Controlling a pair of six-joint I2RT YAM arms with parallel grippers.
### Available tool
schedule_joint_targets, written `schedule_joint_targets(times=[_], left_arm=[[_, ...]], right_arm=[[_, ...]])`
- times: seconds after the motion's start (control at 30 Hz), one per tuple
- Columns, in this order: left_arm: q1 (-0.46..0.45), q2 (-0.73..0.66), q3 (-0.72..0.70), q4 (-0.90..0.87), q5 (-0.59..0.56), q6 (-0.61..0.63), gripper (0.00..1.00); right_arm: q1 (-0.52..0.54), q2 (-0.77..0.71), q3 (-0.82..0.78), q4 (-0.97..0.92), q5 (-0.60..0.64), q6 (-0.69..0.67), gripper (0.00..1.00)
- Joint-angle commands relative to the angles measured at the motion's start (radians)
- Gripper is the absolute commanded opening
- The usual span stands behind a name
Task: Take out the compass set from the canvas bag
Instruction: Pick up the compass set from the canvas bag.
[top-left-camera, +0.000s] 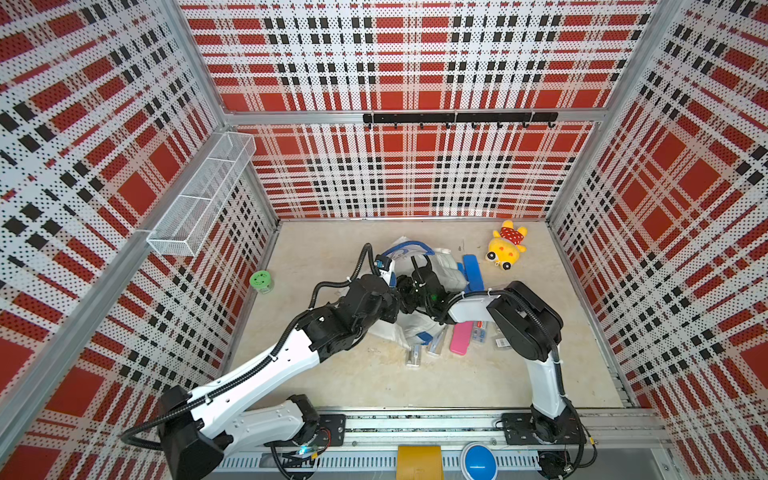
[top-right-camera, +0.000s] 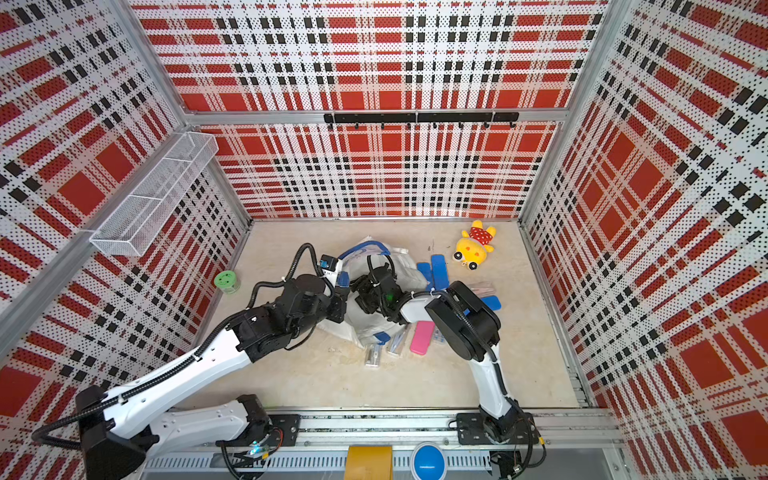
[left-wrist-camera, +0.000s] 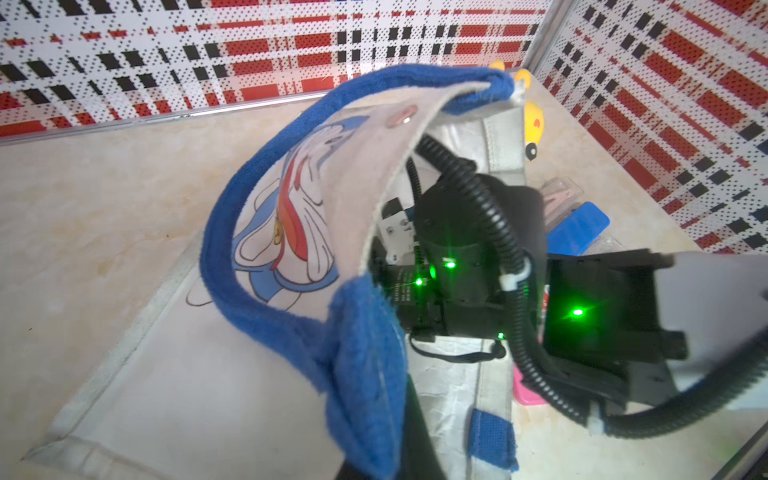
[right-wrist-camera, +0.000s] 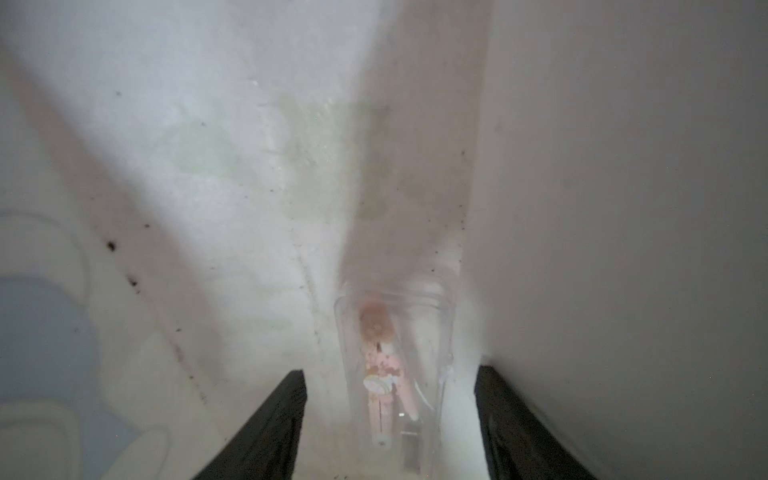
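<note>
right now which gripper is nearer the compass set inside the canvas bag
Right. The right gripper is inside the canvas bag, jaws open either side of the compass set. The left gripper is outside, shut on its blue handle.

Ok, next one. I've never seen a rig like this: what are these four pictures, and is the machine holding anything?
Two robot arms, each ending in a two-finger gripper, work over a table inside a plaid-walled booth. Two pictures look down from above; the other two come from cameras on the arms' wrists. The left gripper is shut on the canvas bag at its blue handle, holding the mouth open. The right gripper is inside the bag, jaws open, with the compass set in its clear case between them, ungripped. Outside lie a yellow plush toy, a pink case and blue cases.
</note>
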Motion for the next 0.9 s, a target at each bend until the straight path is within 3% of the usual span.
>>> schedule_joint_targets(times=[0.0,0.27,0.47,0.57,0.87], left_arm=[[-0.052,-0.004,0.053,0.118,-0.028,-0.025,0.00],[-0.112,-0.020,0.031,0.111,-0.025,-0.083,0.00],[-0.109,-0.086,-0.015,0.088,-0.051,-0.115,0.00],[-0.093,-0.126,-0.035,0.076,-0.082,-0.129,0.00],[0.031,-0.251,-0.094,0.019,-0.148,-0.177,0.00]], right_arm=[[0.001,0.057,0.052,0.046,-0.009,0.031,0.69],[-0.005,0.126,0.140,0.243,-0.025,0.075,0.66],[-0.013,0.129,0.202,0.248,-0.052,0.052,0.48],[-0.021,0.118,0.191,0.266,-0.059,0.058,0.42],[-0.023,-0.004,0.066,0.302,-0.061,0.054,0.39]])
